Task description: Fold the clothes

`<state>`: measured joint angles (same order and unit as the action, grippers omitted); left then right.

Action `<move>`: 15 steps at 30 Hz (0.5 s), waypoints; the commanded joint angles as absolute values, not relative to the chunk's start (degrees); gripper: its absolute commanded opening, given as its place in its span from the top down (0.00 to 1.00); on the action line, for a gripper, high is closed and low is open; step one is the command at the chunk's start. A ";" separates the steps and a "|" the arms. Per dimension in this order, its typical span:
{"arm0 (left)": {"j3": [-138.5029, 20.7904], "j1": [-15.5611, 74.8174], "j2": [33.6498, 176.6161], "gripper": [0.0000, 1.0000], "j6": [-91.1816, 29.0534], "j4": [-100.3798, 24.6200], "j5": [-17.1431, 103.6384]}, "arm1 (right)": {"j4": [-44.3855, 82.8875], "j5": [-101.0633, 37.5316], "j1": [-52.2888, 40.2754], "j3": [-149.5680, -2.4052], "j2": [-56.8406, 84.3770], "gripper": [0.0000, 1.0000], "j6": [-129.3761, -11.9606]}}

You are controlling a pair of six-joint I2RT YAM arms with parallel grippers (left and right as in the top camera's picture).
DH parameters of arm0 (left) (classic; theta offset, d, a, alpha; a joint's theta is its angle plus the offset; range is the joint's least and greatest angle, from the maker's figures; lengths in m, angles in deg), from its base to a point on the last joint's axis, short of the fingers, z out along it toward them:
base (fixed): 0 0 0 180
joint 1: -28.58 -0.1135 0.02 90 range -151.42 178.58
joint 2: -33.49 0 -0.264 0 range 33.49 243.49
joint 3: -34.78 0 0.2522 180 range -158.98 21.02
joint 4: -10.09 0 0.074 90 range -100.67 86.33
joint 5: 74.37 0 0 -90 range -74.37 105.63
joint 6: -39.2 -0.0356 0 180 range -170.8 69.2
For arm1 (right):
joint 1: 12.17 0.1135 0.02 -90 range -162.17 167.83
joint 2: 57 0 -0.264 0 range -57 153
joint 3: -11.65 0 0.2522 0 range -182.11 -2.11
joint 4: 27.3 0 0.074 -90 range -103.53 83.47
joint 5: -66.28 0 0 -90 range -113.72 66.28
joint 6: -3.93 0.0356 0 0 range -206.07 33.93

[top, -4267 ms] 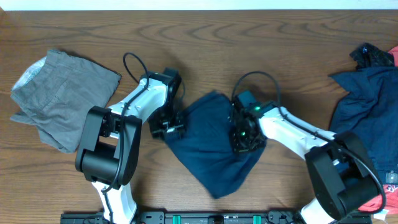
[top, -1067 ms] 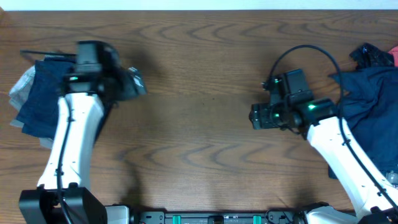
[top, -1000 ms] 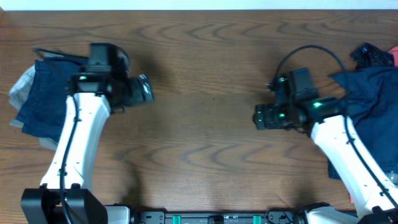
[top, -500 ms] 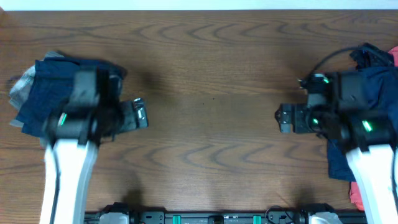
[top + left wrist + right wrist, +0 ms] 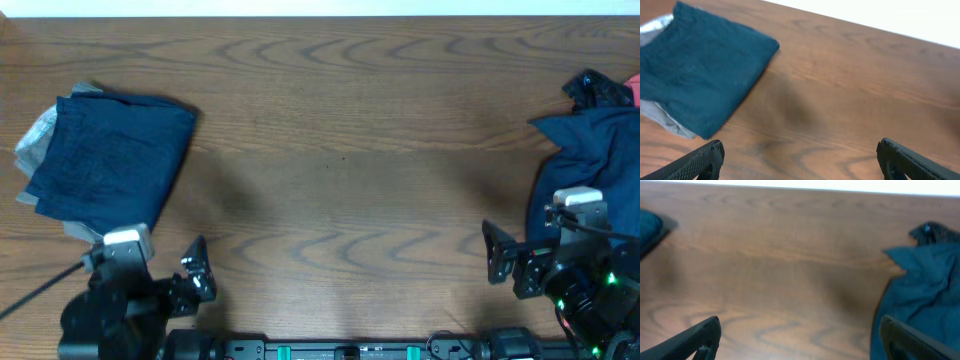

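Note:
A folded navy garment [image 5: 108, 160] lies at the table's left on top of a grey garment [image 5: 34, 132]; the left wrist view shows the navy piece [image 5: 700, 80] with grey cloth [image 5: 667, 122] sticking out beneath it. At the right edge sits an unfolded heap of navy clothes [image 5: 592, 170], with a bit of red cloth [image 5: 633, 92] behind it. My left gripper [image 5: 196, 279] is open and empty near the front left edge, well short of the stack. My right gripper [image 5: 496, 259] is open and empty at the front right, just left of the heap [image 5: 925, 290].
A dark crumpled piece [image 5: 592, 87] lies at the heap's far end. Bare wooden tabletop [image 5: 340, 170] stretches between the stack and the heap. The table's far edge meets a white wall.
Both arms have drawn back to the table's near edge, the left away from the folded stack and the right away from the heap. The folded navy garment stays on the grey one.

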<state>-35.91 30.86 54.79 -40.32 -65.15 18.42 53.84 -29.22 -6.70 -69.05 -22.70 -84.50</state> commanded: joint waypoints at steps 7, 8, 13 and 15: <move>-35.67 30.69 52.10 0.02 -40.28 -64.91 17.52 | 58.28 -28.65 -7.22 -68.83 -22.61 0.01 -85.71; -35.67 30.69 52.10 0.02 -40.25 -64.88 17.52 | 58.45 -28.63 -7.22 -68.83 -22.61 0.01 -85.71; -35.67 30.69 52.10 0.02 -40.25 -64.88 17.52 | 59.63 -28.65 -7.22 -68.83 -22.61 0.02 -85.71; -35.67 30.69 52.10 0.02 -40.25 -64.88 17.52 | 59.61 -28.63 -7.22 -68.83 -22.61 0.01 -85.73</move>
